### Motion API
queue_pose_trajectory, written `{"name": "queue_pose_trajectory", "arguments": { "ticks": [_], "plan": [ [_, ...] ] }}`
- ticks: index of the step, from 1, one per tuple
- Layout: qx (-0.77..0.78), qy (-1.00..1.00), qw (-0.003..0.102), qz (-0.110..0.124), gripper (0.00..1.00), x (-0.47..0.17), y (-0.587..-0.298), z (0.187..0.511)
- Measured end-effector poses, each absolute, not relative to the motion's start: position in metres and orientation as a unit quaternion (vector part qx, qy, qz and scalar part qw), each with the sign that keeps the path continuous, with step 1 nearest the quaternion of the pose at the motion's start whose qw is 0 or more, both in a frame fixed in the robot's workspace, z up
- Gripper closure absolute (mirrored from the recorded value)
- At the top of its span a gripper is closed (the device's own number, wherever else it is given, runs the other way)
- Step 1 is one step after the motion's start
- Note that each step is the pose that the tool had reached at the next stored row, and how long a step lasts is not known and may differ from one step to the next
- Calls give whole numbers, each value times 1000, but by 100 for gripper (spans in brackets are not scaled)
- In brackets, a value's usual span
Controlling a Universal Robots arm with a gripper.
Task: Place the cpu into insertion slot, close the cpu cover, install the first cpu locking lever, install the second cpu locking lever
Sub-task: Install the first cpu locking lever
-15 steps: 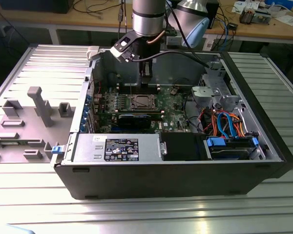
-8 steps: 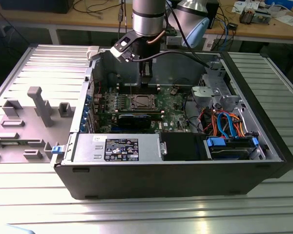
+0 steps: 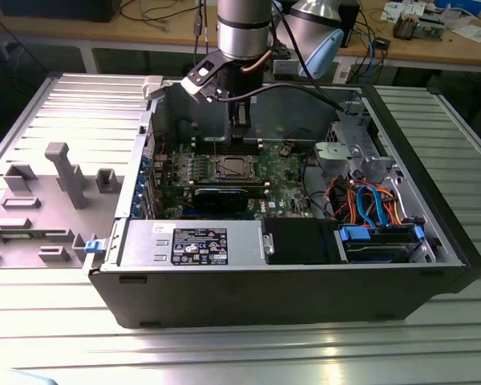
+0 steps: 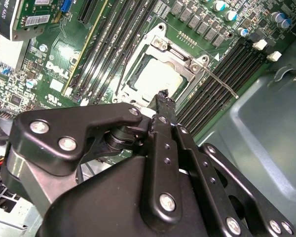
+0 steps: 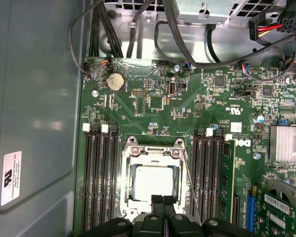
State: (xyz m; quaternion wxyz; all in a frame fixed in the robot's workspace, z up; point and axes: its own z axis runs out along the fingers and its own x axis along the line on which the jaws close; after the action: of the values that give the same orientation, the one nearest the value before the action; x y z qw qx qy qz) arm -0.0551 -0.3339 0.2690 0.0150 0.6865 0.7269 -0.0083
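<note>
The cpu (image 5: 150, 182) (image 4: 160, 79) lies flat in the insertion slot (image 3: 231, 168) on the green board, its silver top showing through the window of the cpu cover (image 5: 150, 152) (image 4: 175, 49). The cover lies down over the chip. A thin wire locking lever (image 5: 190, 177) (image 4: 219, 79) angles out from the socket over the memory slots. My gripper (image 5: 163, 198) (image 4: 164, 95) (image 3: 240, 120) hangs just above the socket's edge, shut with nothing between its black fingers.
Black memory slots (image 5: 101, 182) flank the socket on both sides. A finned heat sink (image 5: 286, 143) and a green card (image 5: 281, 207) sit nearby. The case holds a silver power supply (image 3: 192, 241) and a cabled drive cage (image 3: 377, 208). A grey fixture tray (image 3: 56, 184) lies outside.
</note>
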Motion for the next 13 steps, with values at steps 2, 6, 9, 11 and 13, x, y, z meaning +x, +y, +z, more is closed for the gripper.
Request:
{"name": "queue_pose_trajectory", "arguments": {
  "ticks": [2,6,9,11,13],
  "plan": [
    [686,727,15,-8,89,-55,-334,269],
    [686,727,15,-8,89,-55,-334,269],
    [686,727,15,-8,89,-55,-334,269],
    [685,728,15,-8,89,-55,-334,270],
    [680,733,15,-8,89,-55,-334,270]
  ]
}}
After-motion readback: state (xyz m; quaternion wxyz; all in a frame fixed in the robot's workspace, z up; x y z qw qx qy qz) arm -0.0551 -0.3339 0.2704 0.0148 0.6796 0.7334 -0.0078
